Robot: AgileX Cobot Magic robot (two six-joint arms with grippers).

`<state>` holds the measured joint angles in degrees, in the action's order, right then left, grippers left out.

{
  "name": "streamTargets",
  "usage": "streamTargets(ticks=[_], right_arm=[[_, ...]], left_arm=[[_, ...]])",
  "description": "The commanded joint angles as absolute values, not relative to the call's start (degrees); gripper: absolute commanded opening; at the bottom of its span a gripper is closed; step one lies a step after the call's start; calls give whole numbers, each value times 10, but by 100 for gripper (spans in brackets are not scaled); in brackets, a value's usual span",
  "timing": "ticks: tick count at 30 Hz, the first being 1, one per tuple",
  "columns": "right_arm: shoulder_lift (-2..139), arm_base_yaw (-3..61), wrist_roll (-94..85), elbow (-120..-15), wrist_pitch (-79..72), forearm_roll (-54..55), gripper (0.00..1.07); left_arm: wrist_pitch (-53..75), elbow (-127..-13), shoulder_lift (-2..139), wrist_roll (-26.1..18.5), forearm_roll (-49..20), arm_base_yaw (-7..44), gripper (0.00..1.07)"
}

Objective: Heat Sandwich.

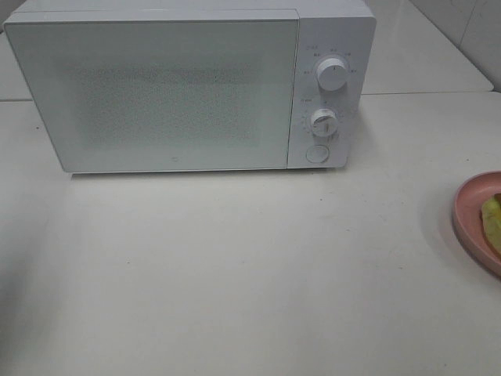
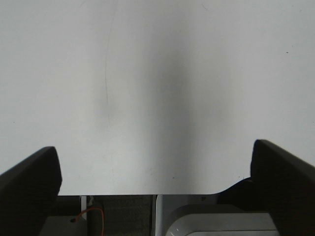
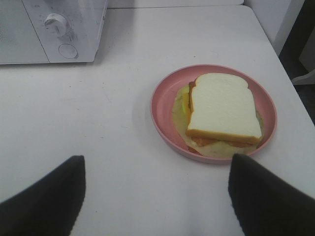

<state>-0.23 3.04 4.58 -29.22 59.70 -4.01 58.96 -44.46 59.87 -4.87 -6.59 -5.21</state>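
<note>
One microwave with two dials and one button; one pink plate holding one sandwich.

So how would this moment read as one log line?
microwave: door shut | sandwich: on pink plate | left end effector: open | right end effector: open

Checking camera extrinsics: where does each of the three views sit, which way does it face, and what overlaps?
Exterior high: mounted high, looking down at the closed white box-shaped microwave on the white table; no arm shows.
Left wrist: on the left arm, facing bare table; both dark jaws of the left gripper spread wide at the edges.
Right wrist: on the right arm, facing the white-bread sandwich on the round pink plate; right gripper jaws spread.
Shared: exterior and right wrist both show microwave, plate.
</note>
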Motion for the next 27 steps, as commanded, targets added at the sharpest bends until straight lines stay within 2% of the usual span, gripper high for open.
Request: streamTargets(ticks=[1,14,27], right_arm=[[-17,27,41,-290,594,-40,76],[-17,27,41,-290,594,-40,76],[-17,27,41,-290,594,-40,76]], left_arm=[[581,-432,571,-50,-58,-53,101],[573,-316,259,-53,-28,-53,101],[595,-284,70,-56,-21,-19,101]])
